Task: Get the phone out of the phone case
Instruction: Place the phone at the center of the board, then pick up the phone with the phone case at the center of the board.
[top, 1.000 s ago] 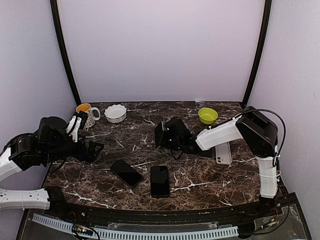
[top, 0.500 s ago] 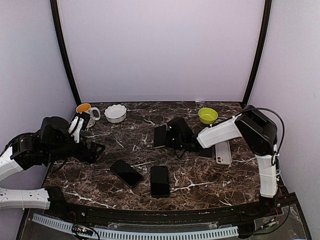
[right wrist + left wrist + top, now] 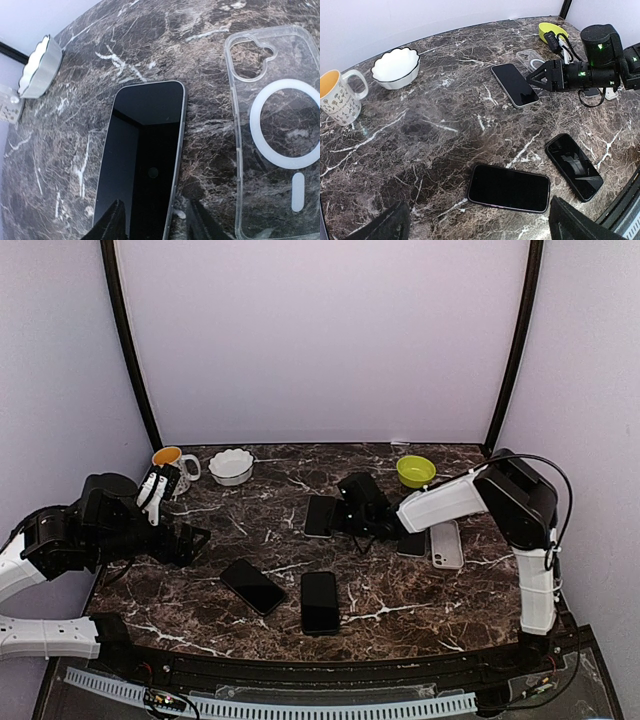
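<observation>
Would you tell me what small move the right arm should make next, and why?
Probably draw the right gripper back and up, off the phone. Its jaws stand parted over the phone's near end, the phone lies flat on the table, and the clear case beside it is empty, so the removal looks done.

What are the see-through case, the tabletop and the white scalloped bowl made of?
The case seems to be clear glossy plastic: the veined surface beneath shows through it, and a white ring is set in it. The tabletop looks like dark polished marble or a marble-print laminate; the look leaves that open. The bowl is probably glazed white ceramic, smooth and slightly shiny.
</observation>
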